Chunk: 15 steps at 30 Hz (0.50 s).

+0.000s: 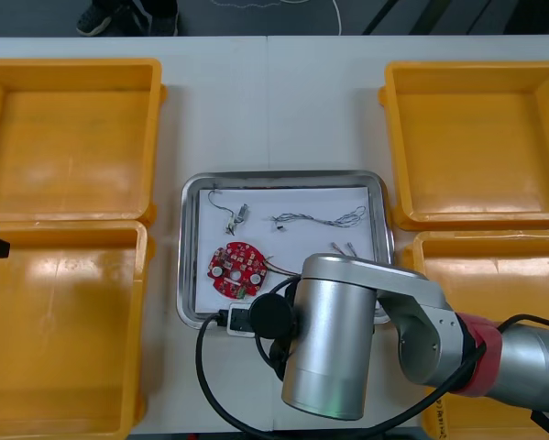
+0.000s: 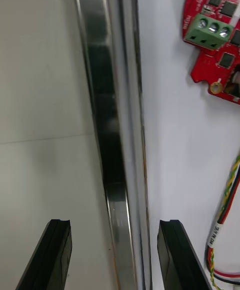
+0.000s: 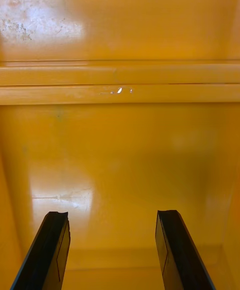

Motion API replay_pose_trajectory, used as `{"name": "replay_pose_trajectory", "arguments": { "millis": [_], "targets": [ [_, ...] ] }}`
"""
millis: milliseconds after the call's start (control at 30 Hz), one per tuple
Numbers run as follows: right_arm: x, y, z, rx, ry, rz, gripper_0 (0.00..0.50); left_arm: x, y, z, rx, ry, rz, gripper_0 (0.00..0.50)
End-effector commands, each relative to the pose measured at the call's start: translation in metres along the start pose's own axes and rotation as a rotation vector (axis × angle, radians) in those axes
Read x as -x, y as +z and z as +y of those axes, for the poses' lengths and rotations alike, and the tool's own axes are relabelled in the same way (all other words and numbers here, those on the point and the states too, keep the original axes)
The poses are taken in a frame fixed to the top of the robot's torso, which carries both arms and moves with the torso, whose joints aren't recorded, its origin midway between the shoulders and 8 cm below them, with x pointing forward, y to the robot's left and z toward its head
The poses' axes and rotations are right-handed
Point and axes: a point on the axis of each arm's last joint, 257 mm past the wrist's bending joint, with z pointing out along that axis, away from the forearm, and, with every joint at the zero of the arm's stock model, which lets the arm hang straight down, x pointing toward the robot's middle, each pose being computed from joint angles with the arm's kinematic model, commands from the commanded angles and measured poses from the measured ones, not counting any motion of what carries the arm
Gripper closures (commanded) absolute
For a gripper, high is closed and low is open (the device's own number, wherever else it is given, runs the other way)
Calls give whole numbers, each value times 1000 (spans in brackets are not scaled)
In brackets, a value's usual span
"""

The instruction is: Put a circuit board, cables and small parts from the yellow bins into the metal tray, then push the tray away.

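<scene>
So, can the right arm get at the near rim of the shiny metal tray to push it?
Probably yes: the right claw is open and straddles the rim of the shiny metal tray, one finger over the table, one over the white inside. Nothing else lies between them.

The light table (image 1: 269, 101) carries four bins and a tray. Along its left edge sit the far left yellow bin (image 1: 68, 147) and the near left yellow bin (image 1: 63, 339), rim against rim. Along its right edge sit the far right yellow bin (image 1: 480, 147) and the near right yellow bin (image 1: 503, 275), also rim against rim. Between the two pairs, closer to the table's near edge than its far edge, lies the metal tray (image 1: 283, 175), just beside the right-hand bins.
</scene>
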Motion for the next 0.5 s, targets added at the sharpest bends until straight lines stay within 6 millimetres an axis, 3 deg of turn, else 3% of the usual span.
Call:
{"name": "replay_pose_trajectory", "arguments": {
  "millis": [33,500],
  "targets": [
    [19,-4,-4,-23,-58,-32,2,1,-14,16,50,7,-17,0],
    [22,10,-12,-38,-64,-30,3,1,-14,16,50,7,-17,0]
  ]
}}
